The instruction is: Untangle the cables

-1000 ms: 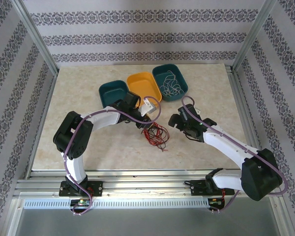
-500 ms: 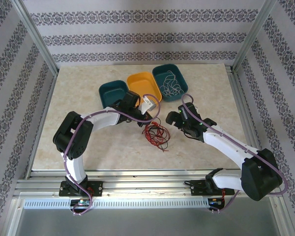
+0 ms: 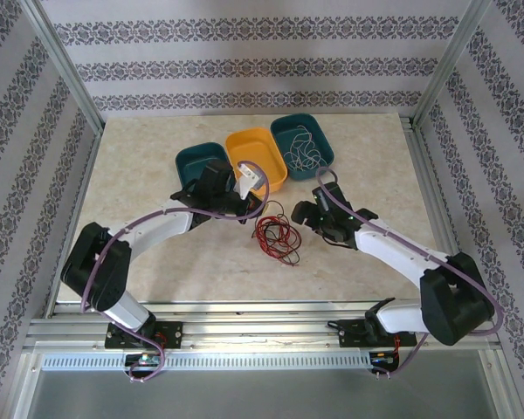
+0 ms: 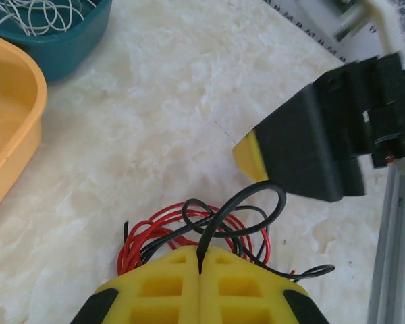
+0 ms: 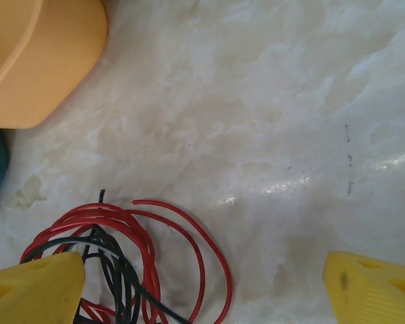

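Observation:
A small tangle of red and black cables [image 3: 277, 236] lies on the marble table in front of the trays. My left gripper [image 4: 201, 270] is shut on a black cable [image 4: 246, 202] that loops up out of the red and black tangle [image 4: 162, 233]; from above, that left gripper [image 3: 251, 209] sits at the tangle's upper left. My right gripper [image 5: 202, 290] is open, its left fingertip [image 5: 34, 287] over the cables [image 5: 115, 250] and its other fingertip on bare table. From above, the right gripper [image 3: 302, 215] is just right of the tangle.
Three trays stand behind the tangle: a dark teal one [image 3: 192, 157], a yellow one [image 3: 262, 140] and a teal one [image 3: 319, 131] holding white cables [image 3: 301, 153]. The table's aluminium frame [image 3: 419, 157] runs along the right side.
My left gripper has shut on the black cable and its arm has swung out to the left. The right gripper has moved slightly left, closer to the tangle.

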Available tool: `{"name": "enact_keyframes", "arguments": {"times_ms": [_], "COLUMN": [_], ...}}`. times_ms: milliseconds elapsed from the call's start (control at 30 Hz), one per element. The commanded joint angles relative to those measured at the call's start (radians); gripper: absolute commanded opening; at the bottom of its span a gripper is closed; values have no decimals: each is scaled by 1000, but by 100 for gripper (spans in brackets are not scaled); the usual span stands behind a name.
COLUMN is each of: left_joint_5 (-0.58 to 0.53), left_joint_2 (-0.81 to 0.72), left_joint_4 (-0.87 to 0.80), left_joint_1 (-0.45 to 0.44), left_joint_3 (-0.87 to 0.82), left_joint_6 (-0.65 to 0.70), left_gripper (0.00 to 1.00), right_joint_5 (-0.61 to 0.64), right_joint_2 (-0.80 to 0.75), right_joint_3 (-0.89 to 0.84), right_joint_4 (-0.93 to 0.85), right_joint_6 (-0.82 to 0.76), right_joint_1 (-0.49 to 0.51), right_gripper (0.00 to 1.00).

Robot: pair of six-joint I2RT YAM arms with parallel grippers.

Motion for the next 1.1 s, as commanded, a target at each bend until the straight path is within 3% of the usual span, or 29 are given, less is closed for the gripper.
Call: {"name": "enact_keyframes", "arguments": {"times_ms": [0,433,767,1067], "left_joint_5": [-4,-7,-102,-119], "left_joint_2": [-48,-191,-210,-230], "left_joint_4": [-1,0,25,94], "left_joint_1": [6,7,6,6], "left_joint_3": [-2,26,3,18], "left_joint_6": [-52,-102,-127,-155], "left_gripper": [0,0,0,0], "right_joint_5": [-42,-18,-6,-38], "right_joint_2": [25,-5,-53,-205], "right_joint_3": [-8,-38,-46,-83], "right_joint_4": [27,12,1,35], "right_joint_6": [-17,-5,-15,-125], "right_joint_1": [5,-11,-12,19], "right_gripper": [85,84,84,71]}}
